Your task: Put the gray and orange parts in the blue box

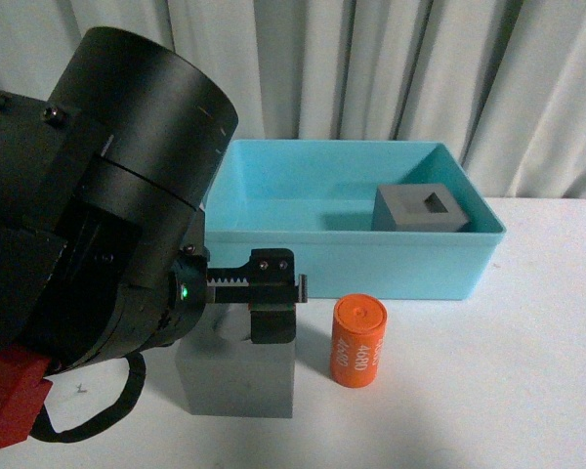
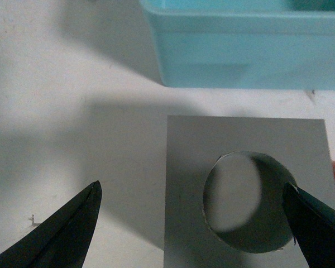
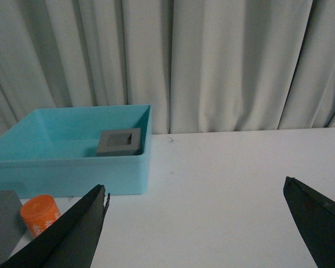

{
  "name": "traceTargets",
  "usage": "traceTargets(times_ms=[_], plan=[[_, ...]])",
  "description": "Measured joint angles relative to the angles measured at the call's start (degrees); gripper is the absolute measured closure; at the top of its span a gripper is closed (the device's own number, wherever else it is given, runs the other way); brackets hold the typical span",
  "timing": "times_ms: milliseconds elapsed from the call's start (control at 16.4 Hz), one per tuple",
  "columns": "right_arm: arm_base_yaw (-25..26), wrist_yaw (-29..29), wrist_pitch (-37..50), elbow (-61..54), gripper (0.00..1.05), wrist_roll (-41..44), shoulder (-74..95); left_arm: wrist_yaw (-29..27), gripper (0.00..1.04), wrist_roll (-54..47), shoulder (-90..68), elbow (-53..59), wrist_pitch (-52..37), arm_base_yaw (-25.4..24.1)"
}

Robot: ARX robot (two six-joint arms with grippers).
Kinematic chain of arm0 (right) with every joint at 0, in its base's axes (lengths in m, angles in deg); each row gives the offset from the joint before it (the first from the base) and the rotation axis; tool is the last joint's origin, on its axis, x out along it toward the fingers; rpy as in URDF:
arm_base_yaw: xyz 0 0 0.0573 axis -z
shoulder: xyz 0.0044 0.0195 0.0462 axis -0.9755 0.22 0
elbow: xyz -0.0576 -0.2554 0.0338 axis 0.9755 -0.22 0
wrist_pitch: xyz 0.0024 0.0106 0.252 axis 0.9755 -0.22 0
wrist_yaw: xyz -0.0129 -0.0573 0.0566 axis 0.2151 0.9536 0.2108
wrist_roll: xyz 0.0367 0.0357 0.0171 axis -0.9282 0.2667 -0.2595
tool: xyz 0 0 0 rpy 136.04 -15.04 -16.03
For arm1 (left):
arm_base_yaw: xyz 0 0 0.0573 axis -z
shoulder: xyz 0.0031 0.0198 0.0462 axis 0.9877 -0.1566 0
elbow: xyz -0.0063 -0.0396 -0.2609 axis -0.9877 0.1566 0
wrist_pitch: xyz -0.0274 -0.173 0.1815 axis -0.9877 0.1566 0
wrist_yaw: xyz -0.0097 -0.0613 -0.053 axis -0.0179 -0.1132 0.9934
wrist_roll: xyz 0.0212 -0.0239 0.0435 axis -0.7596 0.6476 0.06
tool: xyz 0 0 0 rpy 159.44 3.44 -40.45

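The gray cube with a round recess (image 1: 239,379) stands on the white table in front of the blue box (image 1: 391,266). My left gripper (image 1: 272,311) is open and hovers just above it. In the left wrist view the cube (image 2: 184,151) lies between the spread fingers (image 2: 72,231), off toward one of them, neither touching. The orange cylinder (image 1: 357,342) stands upright right of this cube. The gray cube with a square recess (image 1: 422,208) sits inside the box at its right. My right gripper (image 3: 195,223) is open and empty above bare table, right of the box (image 3: 72,170).
A pale curtain (image 1: 391,68) hangs behind the table. The left arm's black body (image 1: 98,215) fills the left of the front view and hides the table there. A red part (image 1: 10,396) is on the arm at lower left. The right arm does not show in the front view.
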Motion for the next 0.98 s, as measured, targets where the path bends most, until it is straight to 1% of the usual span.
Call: traceTargets(times_ms=[488, 915, 977], plan=[[0.0, 0.0, 0.0, 0.0, 0.06, 0.0, 0.0, 2.1, 0.07, -2.3, -3.7, -1.0, -0.9, -2.1], [0.0, 0.0, 0.0, 0.0, 0.06, 0.0, 0.0, 3.5, 0.07, -2.8, -5.1, -1.7, -1.0, -2.3], [0.0, 0.0, 0.0, 0.0, 0.06, 0.0, 0.0, 3.9, 0.1, -2.6, -5.2, -1.7, -0.9, -2.3]])
